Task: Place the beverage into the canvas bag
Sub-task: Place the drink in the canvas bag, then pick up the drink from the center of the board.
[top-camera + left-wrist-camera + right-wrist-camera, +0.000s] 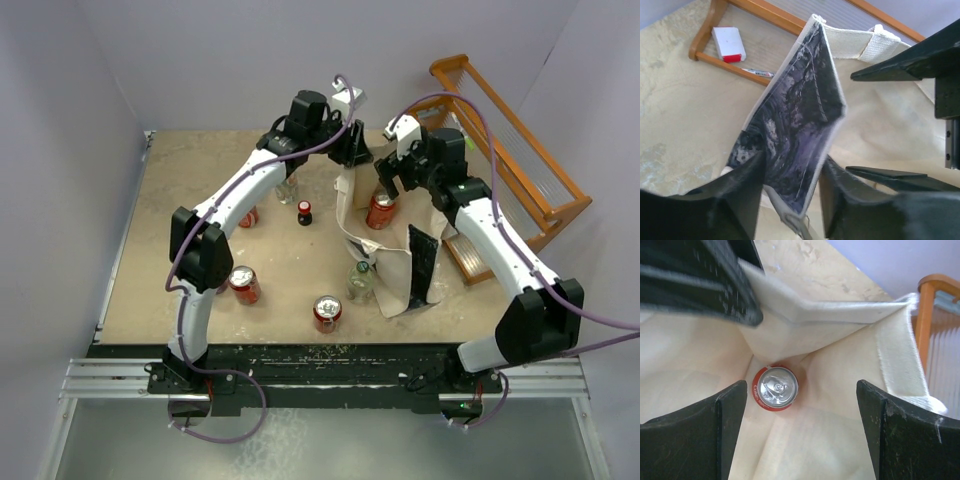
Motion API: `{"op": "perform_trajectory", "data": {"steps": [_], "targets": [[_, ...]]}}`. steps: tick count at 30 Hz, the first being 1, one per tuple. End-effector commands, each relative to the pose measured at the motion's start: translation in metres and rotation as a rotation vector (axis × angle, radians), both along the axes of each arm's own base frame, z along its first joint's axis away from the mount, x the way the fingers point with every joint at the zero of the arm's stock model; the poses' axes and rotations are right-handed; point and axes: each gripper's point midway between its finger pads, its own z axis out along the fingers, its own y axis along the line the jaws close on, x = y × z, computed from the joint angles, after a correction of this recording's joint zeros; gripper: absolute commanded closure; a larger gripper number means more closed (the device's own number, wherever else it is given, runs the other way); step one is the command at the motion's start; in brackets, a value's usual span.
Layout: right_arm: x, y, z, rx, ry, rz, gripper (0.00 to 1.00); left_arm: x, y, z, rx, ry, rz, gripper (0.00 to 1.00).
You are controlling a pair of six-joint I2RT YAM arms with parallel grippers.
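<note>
The cream canvas bag (395,268) lies open at mid-table, its black end panel (422,262) toward the front. A red cola can (380,212), the beverage, stands upright inside it on the cream lining (775,388). My right gripper (392,182) hovers straight above the bag's mouth, open (801,386), with the can below and left of centre between the fingers, untouched. My left gripper (352,150) is at the bag's far rim. In the left wrist view the navy-printed rim (795,115) runs between its parted fingers (792,160), which do not pinch it.
Three red cans (244,284) (327,312) (249,216), a green-capped jar (361,280), a small dark bottle (304,213) and a clear bottle (287,190) stand left of and before the bag. The orange wooden rack (510,160) lies at back right, holding a white-and-red box (729,44).
</note>
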Motion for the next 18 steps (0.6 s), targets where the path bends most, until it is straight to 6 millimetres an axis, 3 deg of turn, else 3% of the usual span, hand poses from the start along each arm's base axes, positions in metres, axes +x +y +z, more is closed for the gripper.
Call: {"op": "perform_trajectory", "data": {"steps": [1,5,11,18], "targets": [[-0.010,0.001,0.057,0.072,-0.097,-0.002,0.09,-0.008,-0.006,0.017,-0.011,-0.036,-0.065,0.42],[-0.021,0.002,0.076,0.092,-0.116,0.014,0.10,-0.010,-0.004,0.036,-0.015,-0.092,-0.084,0.22],[-0.044,0.013,0.096,0.115,-0.114,0.111,0.11,-0.020,0.006,0.075,-0.035,-0.208,-0.132,0.02],[-0.081,0.045,0.122,0.207,-0.071,0.334,0.13,-0.031,0.055,0.121,-0.045,-0.322,-0.100,0.01]]}}
